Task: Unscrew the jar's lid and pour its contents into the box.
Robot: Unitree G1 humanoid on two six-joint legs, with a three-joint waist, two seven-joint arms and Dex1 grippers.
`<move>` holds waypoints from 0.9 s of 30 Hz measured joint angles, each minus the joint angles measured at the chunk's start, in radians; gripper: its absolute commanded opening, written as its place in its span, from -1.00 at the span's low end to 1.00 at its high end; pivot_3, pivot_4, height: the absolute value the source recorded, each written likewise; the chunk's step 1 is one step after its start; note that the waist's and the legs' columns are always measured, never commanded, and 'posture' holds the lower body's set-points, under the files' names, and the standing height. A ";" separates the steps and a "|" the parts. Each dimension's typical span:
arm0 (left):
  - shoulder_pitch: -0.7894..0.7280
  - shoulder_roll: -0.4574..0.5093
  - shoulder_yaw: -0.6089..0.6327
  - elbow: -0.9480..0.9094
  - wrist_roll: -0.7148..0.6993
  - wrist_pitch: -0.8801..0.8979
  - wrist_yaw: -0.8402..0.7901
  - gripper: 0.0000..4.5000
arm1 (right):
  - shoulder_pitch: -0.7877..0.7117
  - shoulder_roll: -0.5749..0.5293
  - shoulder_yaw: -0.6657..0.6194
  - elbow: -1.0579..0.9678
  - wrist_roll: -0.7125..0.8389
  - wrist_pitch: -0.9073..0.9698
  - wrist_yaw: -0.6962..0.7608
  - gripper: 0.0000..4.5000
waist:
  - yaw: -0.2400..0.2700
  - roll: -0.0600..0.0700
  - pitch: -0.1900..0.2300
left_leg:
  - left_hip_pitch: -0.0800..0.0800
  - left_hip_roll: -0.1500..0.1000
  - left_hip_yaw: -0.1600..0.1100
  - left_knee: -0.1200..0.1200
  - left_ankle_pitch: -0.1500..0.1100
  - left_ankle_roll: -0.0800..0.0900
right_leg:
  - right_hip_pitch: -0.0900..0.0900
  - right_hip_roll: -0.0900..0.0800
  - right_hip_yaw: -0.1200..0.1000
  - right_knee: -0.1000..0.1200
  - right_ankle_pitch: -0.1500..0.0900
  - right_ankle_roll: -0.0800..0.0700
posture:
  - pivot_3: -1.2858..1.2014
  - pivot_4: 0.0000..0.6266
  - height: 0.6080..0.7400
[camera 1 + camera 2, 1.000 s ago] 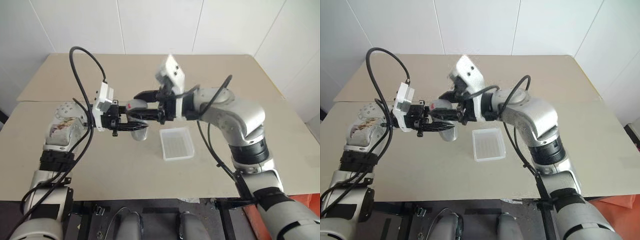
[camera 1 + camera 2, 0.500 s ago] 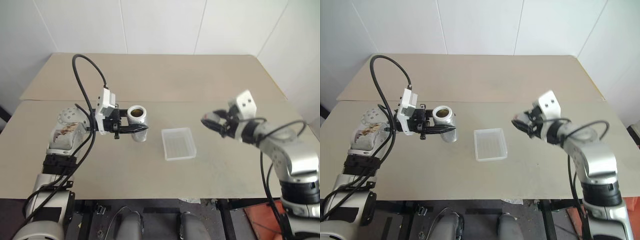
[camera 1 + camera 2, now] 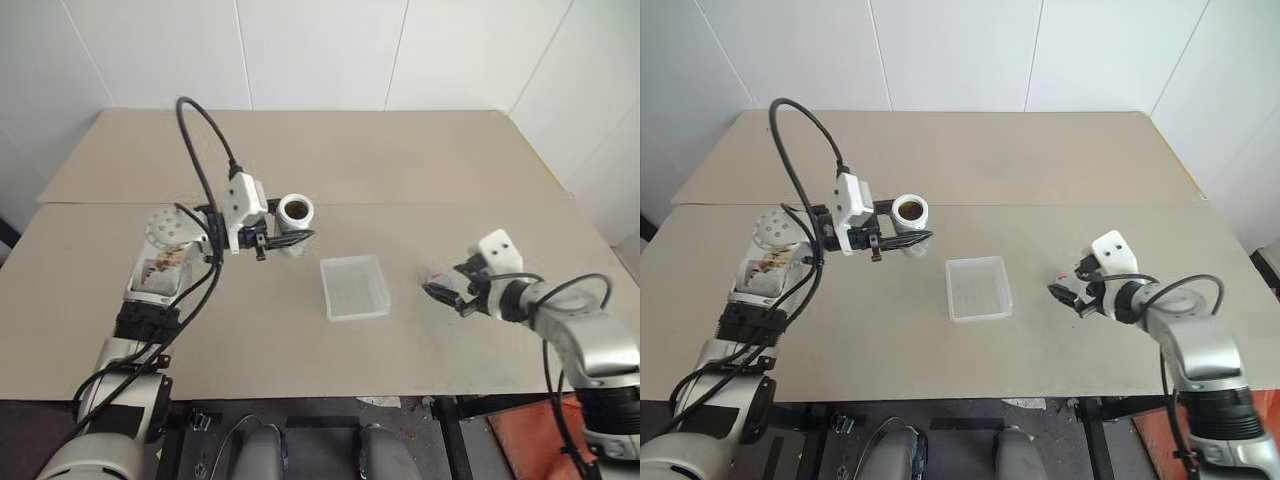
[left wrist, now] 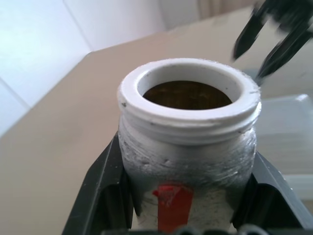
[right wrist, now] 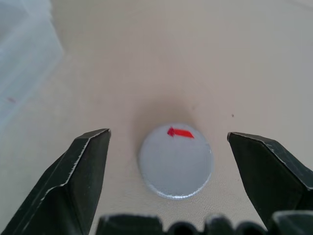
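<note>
Right arm swung out & down; lid [image 5: 176, 160] off, on worktop [image 3: 300, 340] betw its open jaws. Left jaws grip jar [image 3: 294, 213]; pour into box [image 3: 354, 287] still to do.

box [image 3: 354, 287] (and lid [image 5: 176, 160]) on table [image 3: 400, 170]

Bright, even overhead light, soft shadows; wrist views blur at bkgd, fingers [image 5: 73, 181] sharp.
</note>
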 measured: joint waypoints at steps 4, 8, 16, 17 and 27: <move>-0.110 0.007 -0.125 0.154 0.339 -0.334 0.299 -0.10 | -0.106 -0.076 -0.071 -0.092 0.177 0.163 0.084 1.00 | 0.005 0.000 0.000 | 0.000 0.000 0.000 0.000 0.000 0.000 | 0.000 0.000 0.000 -0.001 0.000 0.000 | 0.03 -0.52 1.00; -0.259 0.063 -0.262 0.276 0.738 -0.587 0.732 -0.10 | -0.145 -0.130 -0.072 -0.112 0.290 0.271 0.150 1.00 | 0.012 0.000 0.000 | -0.002 -0.001 0.000 -0.001 0.000 0.000 | -0.001 -0.001 -0.001 -0.002 0.000 0.000 | 0.03 -0.52 1.00; -0.419 0.072 -0.657 0.223 1.427 -0.610 1.410 -0.10 | -0.215 -0.161 -0.028 -0.110 0.347 0.313 0.168 1.00 | 0.021 0.000 0.000 | -0.005 -0.003 0.001 0.000 0.000 0.000 | -0.002 -0.004 -0.001 -0.002 0.001 0.003 | 0.03 -0.52 1.00; -0.415 0.064 -0.696 0.224 1.471 -0.594 1.435 -0.10 | -0.216 -0.156 -0.028 -0.109 0.349 0.315 0.160 1.00 | 0.021 0.000 0.000 | -0.005 -0.003 0.001 0.000 0.000 0.000 | -0.003 -0.004 -0.001 -0.002 0.001 0.003 | 0.03 -0.52 1.00; -0.418 0.035 -0.787 0.215 1.618 -0.446 1.518 -0.10 | -0.231 -0.134 -0.093 -0.140 0.435 0.357 0.084 1.00 | 0.021 0.000 0.000 | -0.005 -0.003 0.001 0.000 0.000 0.000 | -0.004 -0.004 -0.001 0.001 0.001 0.003 | 0.03 -0.52 1.00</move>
